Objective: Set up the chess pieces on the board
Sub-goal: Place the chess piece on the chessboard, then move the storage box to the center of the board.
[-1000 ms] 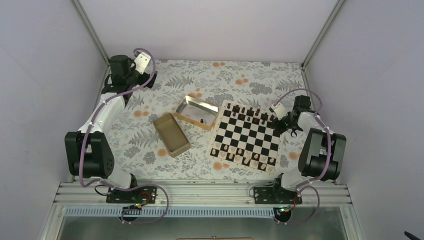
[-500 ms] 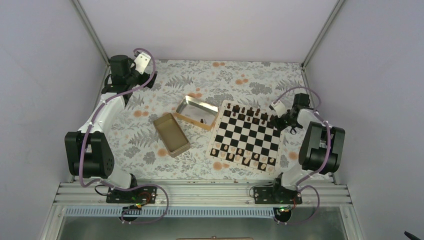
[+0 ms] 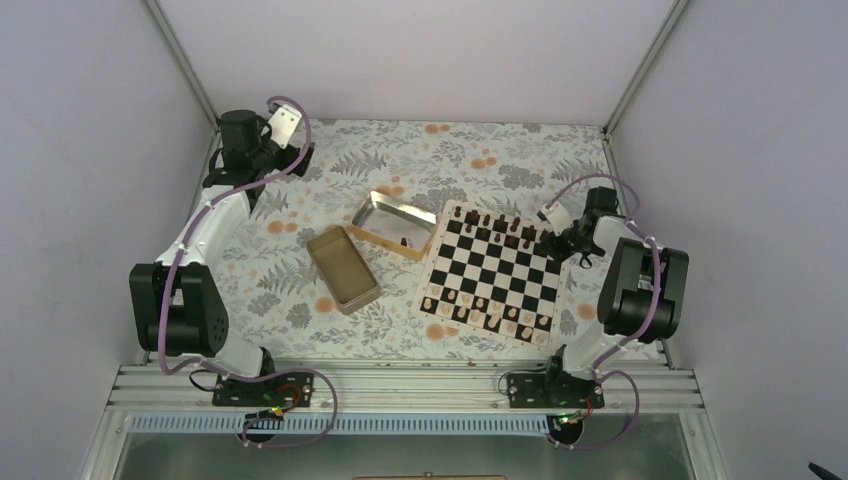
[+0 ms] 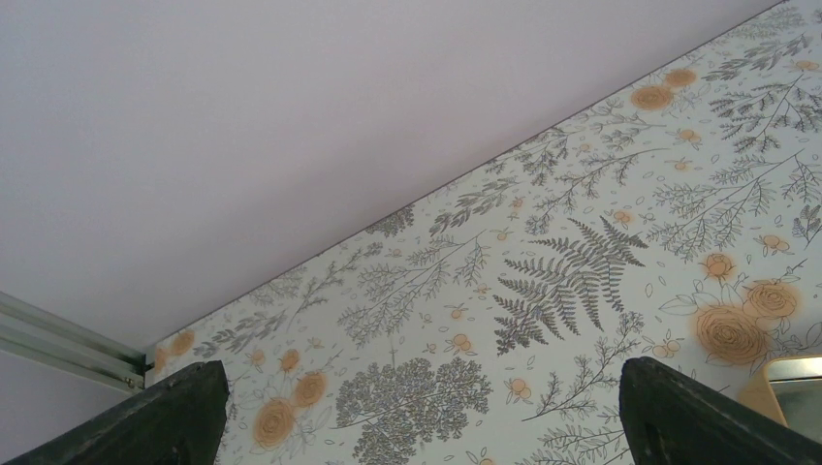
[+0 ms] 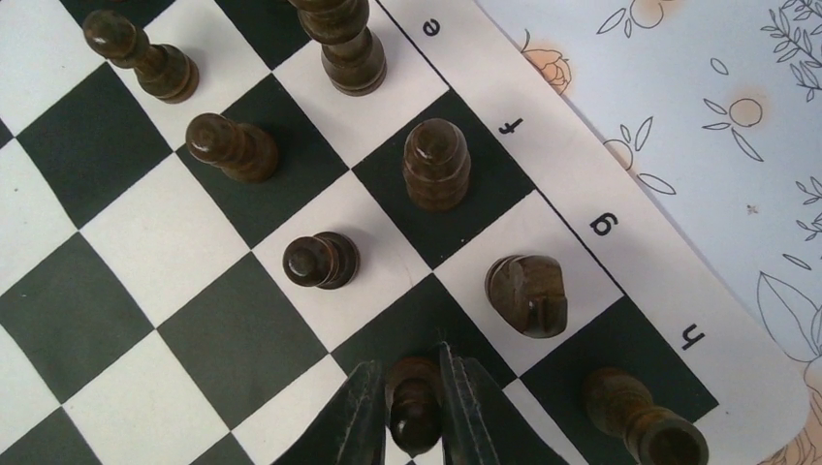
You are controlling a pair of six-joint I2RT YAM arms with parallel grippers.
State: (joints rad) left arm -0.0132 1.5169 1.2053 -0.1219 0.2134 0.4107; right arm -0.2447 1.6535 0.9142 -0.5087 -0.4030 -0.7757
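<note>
The board [image 3: 495, 268] lies right of centre, with dark chess pieces [image 3: 497, 226] on its far rows and pale pieces [image 3: 487, 312] on the near rows. My right gripper [image 5: 409, 360] is at the board's far right corner [image 3: 561, 243], shut on a dark pawn [image 5: 415, 407] that stands on a black square in the g column. Beside it stand a knight [image 5: 526, 294], a rook [image 5: 645, 421] and another pawn [image 5: 320, 260]. My left gripper [image 4: 426, 392] hangs open over the flowered cloth at the far left, with nothing between its fingers.
An open golden tin [image 3: 378, 212] with one dark piece [image 3: 403, 241] in it lies just left of the board. A second tin [image 3: 343, 268] sits nearer me. The back wall and side frame posts are close to the left gripper.
The right arm's elbow swung slightly back and left, and its gripper edged in over the board's far right corner. The left arm has not moved.
</note>
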